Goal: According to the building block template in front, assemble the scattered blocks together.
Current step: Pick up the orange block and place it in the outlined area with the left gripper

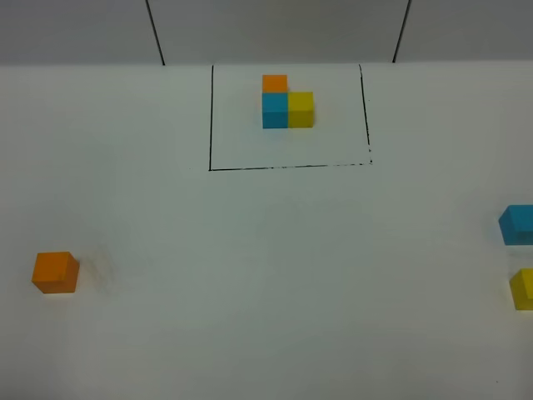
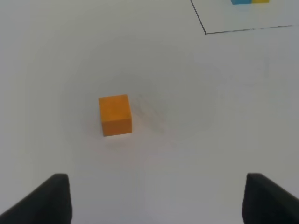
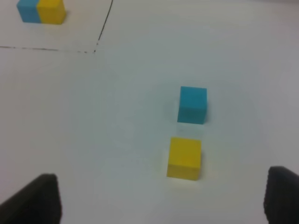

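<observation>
The building block template is an L-shaped cluster of orange, blue and yellow cubes inside a black outline at the table's far middle. A loose orange cube lies at the near left; the left wrist view shows this orange cube ahead of my open left gripper, apart from it. At the right edge lie a loose blue cube and a yellow cube. My right gripper stands open, with the yellow cube and blue cube ahead of it. Neither arm shows in the high view.
The white table ends at a grey back wall with two dark vertical seams. A corner of the outline shows in the left wrist view, another corner of the outline in the right wrist view.
</observation>
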